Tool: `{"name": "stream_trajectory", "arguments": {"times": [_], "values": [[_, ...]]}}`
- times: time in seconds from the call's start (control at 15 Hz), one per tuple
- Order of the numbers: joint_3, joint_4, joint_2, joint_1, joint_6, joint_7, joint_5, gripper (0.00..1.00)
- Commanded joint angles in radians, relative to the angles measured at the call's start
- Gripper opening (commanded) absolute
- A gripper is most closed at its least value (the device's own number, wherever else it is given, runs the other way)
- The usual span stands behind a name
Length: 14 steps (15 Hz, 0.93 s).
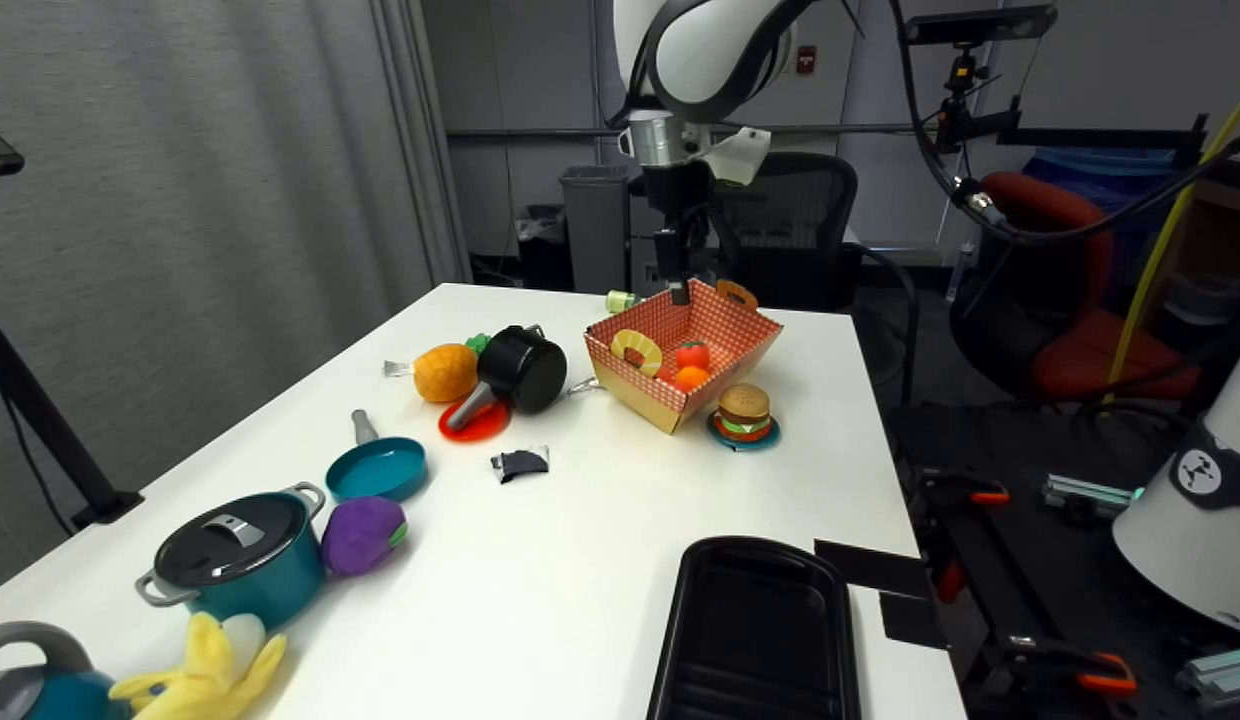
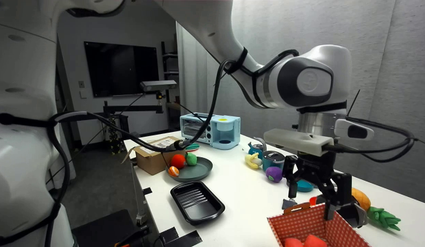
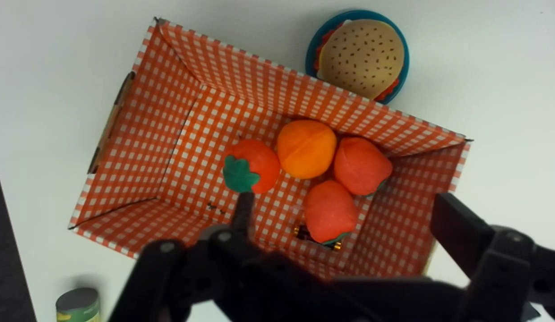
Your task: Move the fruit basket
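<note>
**Flared cardboard basket [image 1: 640, 395], red gingham inside, is sitting beneath spread black fingers [image 3: 458, 230]**

In an exterior view, a black rectangular tray [image 1: 750, 630] is lying nearest, by the right edge of the white tabletop [image 1: 570, 570]. Toward the left edge, a teal kettle [image 1: 80, 700] with a grey handle is standing, a soft yellow peeled banana [image 1: 205, 668] is lying next to it, and a round teal pot [image 1: 270, 572] is wearing its black lid. A purple eggplant [image 1: 360, 537] is resting just beside the pot; a shallow teal pan [image 1: 377, 470] is lying beyond.

Farther along, a sesame-bun toy burger [image 1: 743, 410] is sitting on a small teal plate [image 3: 367, 14], just beside the basket and toward the right edge. On the basket's left, a round black saucepan [image 1: 528, 370] is lying with its grey handle crossing a flat red disc [image 1: 488, 424]. The basket itself is resting toward the far edge, holding a red tomato [image 3: 264, 163], an orange fruit [image 3: 306, 148] and two other red fruits [image 3: 361, 165]. The fingers are hanging wide apart, one over its inside, one overlapping its rim in the wrist view; the angle is hiding whether either is touching.
</note>
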Motion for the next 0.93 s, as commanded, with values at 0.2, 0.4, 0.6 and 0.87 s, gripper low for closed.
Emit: {"name": "stream_trajectory", "arguments": {"times": [0.2, 0.4, 0.6, 0.87], "values": [[0.028, 0.085, 0.167, -0.037, 0.056, -0.054, -0.028, 1.00], [0.031, 0.118, 0.222, -0.053, 0.060, -0.069, -0.021, 1.00], [0.032, 0.163, 0.266, -0.081, 0.052, -0.094, -0.012, 1.00], [0.029, 0.235, 0.313, -0.122, 0.041, -0.140, -0.022, 1.00]]}}
